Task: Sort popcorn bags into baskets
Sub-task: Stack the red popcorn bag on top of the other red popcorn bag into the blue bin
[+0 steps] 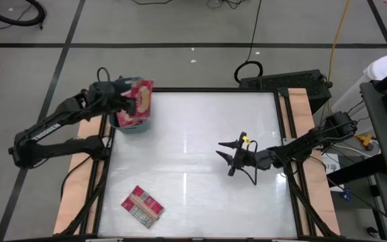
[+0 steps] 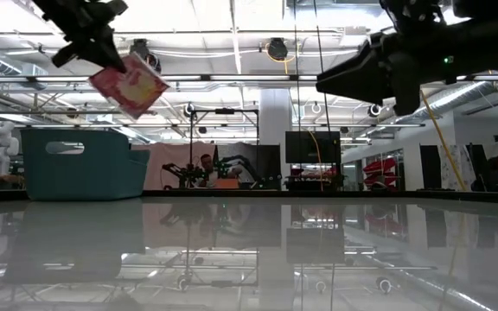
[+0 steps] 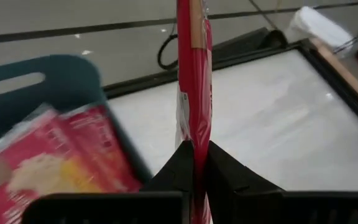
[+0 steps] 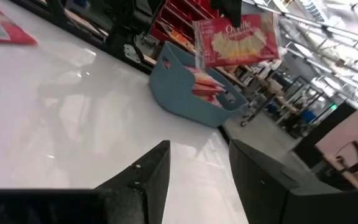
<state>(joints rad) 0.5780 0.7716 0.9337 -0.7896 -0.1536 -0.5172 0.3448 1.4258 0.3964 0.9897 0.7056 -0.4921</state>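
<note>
Holding a red popcorn bag (image 1: 140, 101) by its edge, the left gripper (image 1: 127, 102) hangs in the air above the teal basket (image 1: 132, 125), which sits at the far left corner of the white table (image 1: 193, 161). Its two dark fingers (image 3: 179, 168) are pinched tightly on the packet, seen edge-on in the left wrist view with the bag rising straight up between them. From table height the held bag (image 2: 130, 86) is tilted, its yellow-orange picture face showing, and it floats clear above the basket's rim (image 2: 85, 131). Other red packets (image 3: 55, 162) already lie inside the basket, stacked against its wall.

One more popcorn bag (image 1: 142, 206) lies flat near the table's front left corner, well apart from the basket, with its pale label face partly up.

The right gripper (image 1: 231, 156) hovers over the right half of the table, nearer the middle than the right edge, holding nothing. Its fingers (image 4: 148, 174) stand apart with a clear gap between them, pointing across the table toward the basket and the raised bag.

Beyond the table, in the room behind, a seated person (image 2: 204, 168) shows faintly among other equipment.
</note>
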